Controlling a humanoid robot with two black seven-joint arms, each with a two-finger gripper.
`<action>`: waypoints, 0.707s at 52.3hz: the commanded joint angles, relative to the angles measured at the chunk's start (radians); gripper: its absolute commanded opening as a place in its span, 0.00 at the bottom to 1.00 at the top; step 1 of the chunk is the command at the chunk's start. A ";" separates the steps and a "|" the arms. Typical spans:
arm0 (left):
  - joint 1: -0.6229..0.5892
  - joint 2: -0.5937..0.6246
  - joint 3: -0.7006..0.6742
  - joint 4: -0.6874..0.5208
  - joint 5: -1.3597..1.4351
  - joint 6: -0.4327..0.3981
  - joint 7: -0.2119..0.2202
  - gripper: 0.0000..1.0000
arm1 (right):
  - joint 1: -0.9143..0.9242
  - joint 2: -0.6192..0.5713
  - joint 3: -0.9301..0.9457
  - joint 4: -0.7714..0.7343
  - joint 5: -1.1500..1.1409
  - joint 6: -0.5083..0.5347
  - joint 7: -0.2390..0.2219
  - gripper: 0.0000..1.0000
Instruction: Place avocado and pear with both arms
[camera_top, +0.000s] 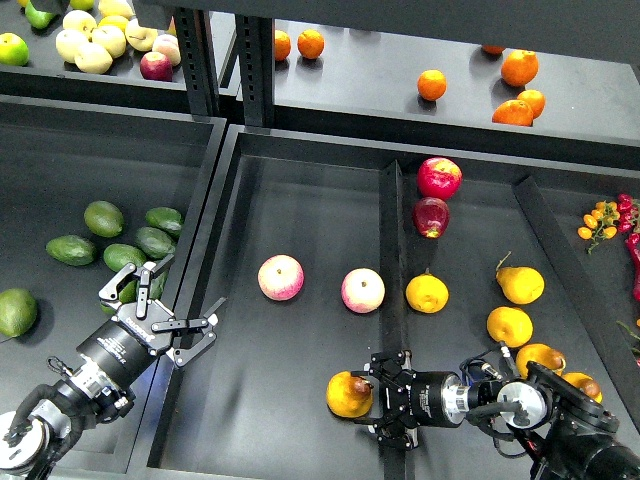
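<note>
Head view. The left gripper (178, 300) hangs above the wall between the left bin (40, 160) and the middle bin (300, 200). Its fingers are spread wide and hold nothing.

The right gripper (372, 398) lies low at the front of the middle bin, beside the low divider (390, 240). Its jaws are clamped on the pear (347, 394), which rests at the bin floor, just left of the divider.

The left bin holds a cluster of green fruit. The avocado (71, 250) lies at the cluster's left edge, dark and elongated, well apart from the left gripper. At least 5 more avocados (140, 240) lie around it, and a larger light-green fruit (15, 311) sits at the frame's left edge.

2 pink-yellow apples (281, 277) lie in the middle bin, apart from both grippers. 2 red apples (437, 195) sit right of the divider, touching each other. At least 5 other pears (510, 300) lie in that right section.

The upper shelf (400, 60) carries oranges (515, 85) on the right and pale apples (100, 40) on the left. Small orange and red fruits (605, 220) show at the right edge.
</note>
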 joint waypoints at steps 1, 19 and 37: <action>0.004 0.000 0.000 0.000 0.000 0.000 0.000 0.99 | -0.001 0.001 0.000 -0.001 0.002 0.000 0.000 0.57; 0.007 0.000 0.000 -0.002 0.000 0.000 0.000 0.99 | -0.001 0.001 -0.002 0.001 0.003 0.000 0.000 0.45; 0.007 0.000 0.000 -0.002 0.000 0.000 0.000 0.99 | -0.004 0.000 0.001 0.015 0.026 0.000 0.000 0.21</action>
